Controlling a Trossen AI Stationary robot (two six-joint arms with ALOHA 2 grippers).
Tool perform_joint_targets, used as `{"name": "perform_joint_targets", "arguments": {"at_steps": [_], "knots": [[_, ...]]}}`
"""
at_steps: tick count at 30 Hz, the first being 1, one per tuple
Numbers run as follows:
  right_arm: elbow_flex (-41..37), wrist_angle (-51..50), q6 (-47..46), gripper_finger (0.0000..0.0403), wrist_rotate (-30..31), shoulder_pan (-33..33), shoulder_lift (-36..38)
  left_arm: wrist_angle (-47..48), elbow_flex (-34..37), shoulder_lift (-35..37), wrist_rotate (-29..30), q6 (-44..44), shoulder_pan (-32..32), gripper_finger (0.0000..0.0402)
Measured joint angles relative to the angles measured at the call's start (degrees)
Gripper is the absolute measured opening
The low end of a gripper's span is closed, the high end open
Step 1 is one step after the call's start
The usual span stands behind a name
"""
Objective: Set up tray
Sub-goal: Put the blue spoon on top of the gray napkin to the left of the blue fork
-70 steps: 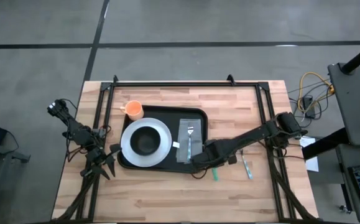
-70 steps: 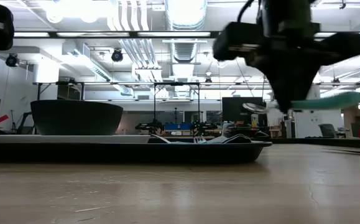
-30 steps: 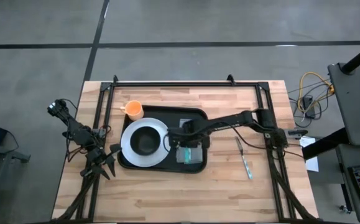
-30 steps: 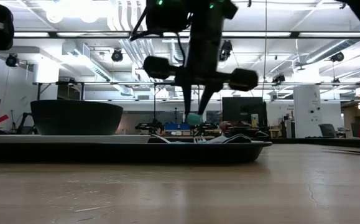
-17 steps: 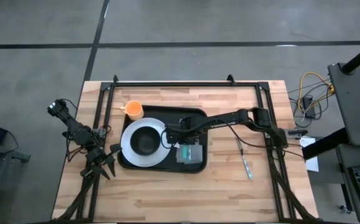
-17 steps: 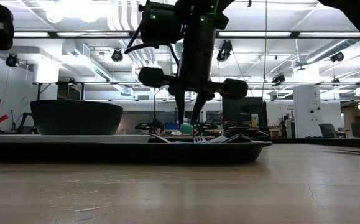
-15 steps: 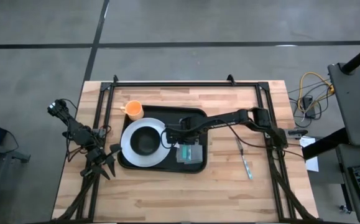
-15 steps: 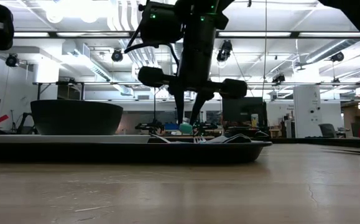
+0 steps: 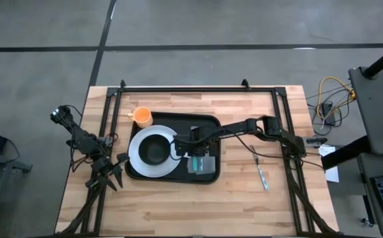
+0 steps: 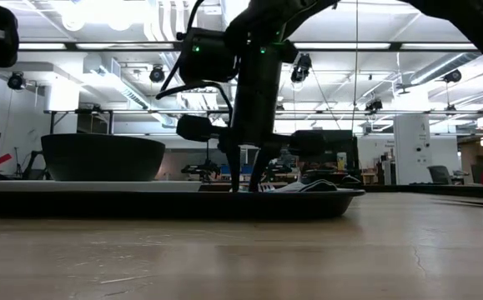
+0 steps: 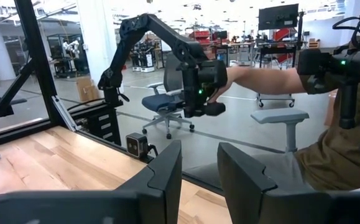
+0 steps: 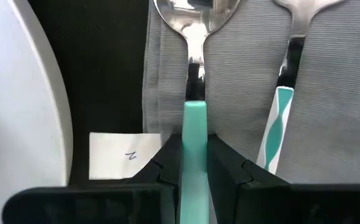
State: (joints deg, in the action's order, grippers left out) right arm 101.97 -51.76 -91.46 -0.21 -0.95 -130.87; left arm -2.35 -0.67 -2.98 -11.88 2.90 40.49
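The black tray (image 9: 178, 121) lies mid-table and carries a white plate (image 9: 137, 162) with a black bowl (image 9: 154, 151) on its left half. A grey napkin (image 9: 204, 162) covers its right half. My right gripper (image 9: 191, 147) reaches in from the table's right and is low over the napkin (image 12: 242, 74), shut on a teal-handled spoon (image 12: 195, 37). A second utensil with a teal-and-white handle (image 12: 278, 121) lies on the napkin beside it. My left gripper (image 9: 108, 173) waits open at the table's left edge. My right gripper pinches the spoon's teal handle (image 12: 195, 118) between its two fingers (image 12: 167, 158), which lie along the handle. The fingers point steeply down (image 10: 245, 179) from above. The spoon's bowl (image 12: 195, 11) lies over the napkin, between the plate and the other utensil.
An orange cup (image 9: 142, 117) stands at the tray's far left corner. Another teal-handled utensil (image 9: 262, 175) lies on the bare wood right of the tray. A white label (image 12: 127, 155) sits at the napkin's edge. A person sits in the room beyond the table (image 11: 329, 143).
My right gripper has come down over the tray's napkin, moving well toward the table's left and far side, still shut on the spoon. The spoon's teal end, earlier visible above the tray rim in the low view, has sunk out of sight behind it.
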Motion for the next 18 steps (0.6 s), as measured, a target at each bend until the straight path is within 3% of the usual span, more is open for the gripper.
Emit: {"name": "perform_joint_targets", "arguments": {"at_steps": [9, 18], "knots": [[0.06, 0.12, 0.23, 0.0042, -1.05, 0.16, -0.62, 0.00, 0.00, 0.00, 0.00, -0.02, -0.02, 0.0085], [0.02, 0.80, 0.65, 0.0144, -0.27, 0.15, -0.63, 0.00, 0.00, 0.00, 0.00, 0.00, -0.01, 0.0085]]}}
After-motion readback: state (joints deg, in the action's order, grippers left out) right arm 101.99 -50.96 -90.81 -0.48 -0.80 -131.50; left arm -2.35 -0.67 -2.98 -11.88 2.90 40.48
